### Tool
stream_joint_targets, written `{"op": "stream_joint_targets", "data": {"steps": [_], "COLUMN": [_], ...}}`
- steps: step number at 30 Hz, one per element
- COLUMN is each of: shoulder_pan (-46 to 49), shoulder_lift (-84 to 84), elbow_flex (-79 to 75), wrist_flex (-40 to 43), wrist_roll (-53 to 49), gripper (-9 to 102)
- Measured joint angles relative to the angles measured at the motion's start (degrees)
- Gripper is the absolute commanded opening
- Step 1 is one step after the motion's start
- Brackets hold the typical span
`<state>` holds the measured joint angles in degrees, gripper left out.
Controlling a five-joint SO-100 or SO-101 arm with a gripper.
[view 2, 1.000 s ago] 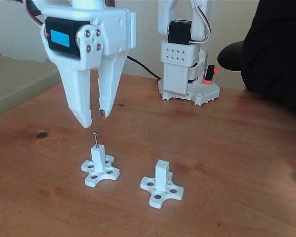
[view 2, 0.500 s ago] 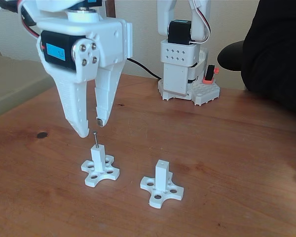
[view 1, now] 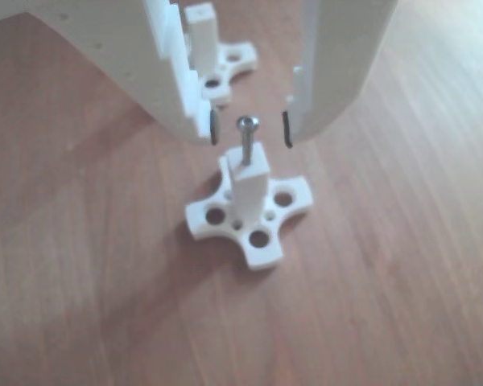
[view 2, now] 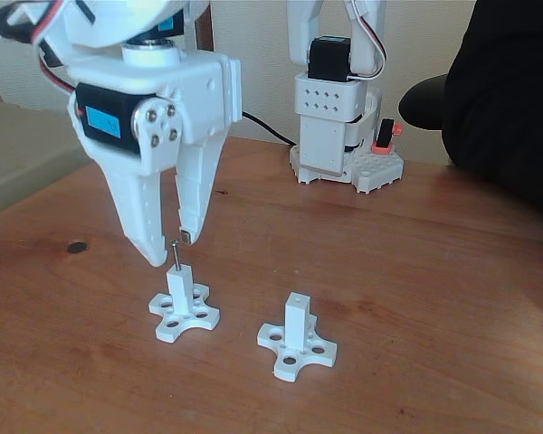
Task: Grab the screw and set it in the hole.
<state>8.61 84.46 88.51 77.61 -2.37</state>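
Note:
The silver screw point(view 2: 175, 256) stands upright in the hole at the top of the left white post point(view 2: 179, 287), which rises from a cross-shaped base point(view 2: 199, 317). My gripper point(view 2: 172, 248) hangs open over it, one fingertip on each side of the screw head. In the other view the screw point(view 1: 246, 149) rises from the post point(view 1: 249, 181), and my gripper point(view 1: 249, 129) flanks its head with a small gap to each black pad point(view 1: 213, 126). A second post point(view 2: 296, 316) stands to the right with its hole bare.
The arm's white base point(view 2: 335, 127) stands at the back of the wooden table point(view 2: 434, 298). A person in dark clothing point(view 2: 511, 90) sits at the right. A dark spot point(view 2: 76, 246) marks the table at left. The second post point(view 1: 203, 36) lies behind my fingers.
My gripper has come down and shifted slightly, so its open fingertips now flank the screw head. The screw and both posts have not moved.

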Motion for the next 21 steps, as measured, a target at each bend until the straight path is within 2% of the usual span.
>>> {"op": "stream_joint_targets", "data": {"steps": [21], "shoulder_pan": [0.0], "shoulder_lift": [-1.0], "elbow_flex": [-0.3], "wrist_flex": [-1.4], "wrist_roll": [0.0], "gripper": [10]}}
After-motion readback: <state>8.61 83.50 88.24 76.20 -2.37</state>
